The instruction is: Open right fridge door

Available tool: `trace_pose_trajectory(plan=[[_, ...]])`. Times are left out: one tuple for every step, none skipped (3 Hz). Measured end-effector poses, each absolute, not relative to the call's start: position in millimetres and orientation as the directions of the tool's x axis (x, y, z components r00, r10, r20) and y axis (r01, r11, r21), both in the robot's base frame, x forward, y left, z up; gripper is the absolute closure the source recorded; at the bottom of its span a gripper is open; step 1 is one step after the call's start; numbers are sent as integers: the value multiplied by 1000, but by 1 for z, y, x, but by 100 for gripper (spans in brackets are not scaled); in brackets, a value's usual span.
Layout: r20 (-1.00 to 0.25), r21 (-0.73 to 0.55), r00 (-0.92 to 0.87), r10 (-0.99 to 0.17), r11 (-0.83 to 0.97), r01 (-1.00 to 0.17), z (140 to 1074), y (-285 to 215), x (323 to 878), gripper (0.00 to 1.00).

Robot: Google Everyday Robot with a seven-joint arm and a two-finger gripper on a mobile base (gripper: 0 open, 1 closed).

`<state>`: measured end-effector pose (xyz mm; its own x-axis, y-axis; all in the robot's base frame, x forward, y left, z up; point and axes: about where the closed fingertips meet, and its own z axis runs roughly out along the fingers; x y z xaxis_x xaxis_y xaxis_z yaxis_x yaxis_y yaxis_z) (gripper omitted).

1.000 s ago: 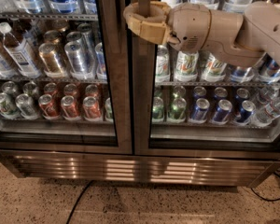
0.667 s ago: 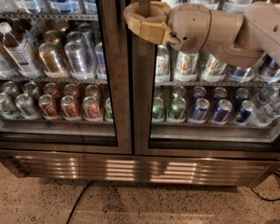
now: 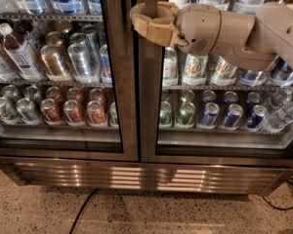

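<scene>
The right fridge door [image 3: 149, 111] is a glass door in a dark metal frame, and it is closed. Behind its glass stand green-and-white cans [image 3: 194, 68] and blue cans [image 3: 209, 115]. My gripper [image 3: 136, 17] is at the top centre, reaching in from the right on a beige arm [image 3: 244, 30]. Its tan fingers [image 3: 151, 31] curl around the door's left upright, where the two doors meet, and look shut on it.
The left twin door [image 3: 115, 82] is shut, with red and copper cans and white-capped bottles behind it. A metal grille [image 3: 146, 175] runs along the fridge's base. A black cable [image 3: 82, 214] lies on the speckled floor, and another cable [image 3: 283, 206] lies at the right.
</scene>
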<state>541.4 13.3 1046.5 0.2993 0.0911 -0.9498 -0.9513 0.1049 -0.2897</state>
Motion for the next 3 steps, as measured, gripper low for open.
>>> trace_pose_trajectory(plan=[[-950, -290, 299, 94, 105, -951, 1046, 13, 541, 100], [-949, -289, 299, 95, 105, -951, 1046, 12, 541, 100], [-949, -289, 299, 97, 106, -952, 1046, 12, 541, 100]])
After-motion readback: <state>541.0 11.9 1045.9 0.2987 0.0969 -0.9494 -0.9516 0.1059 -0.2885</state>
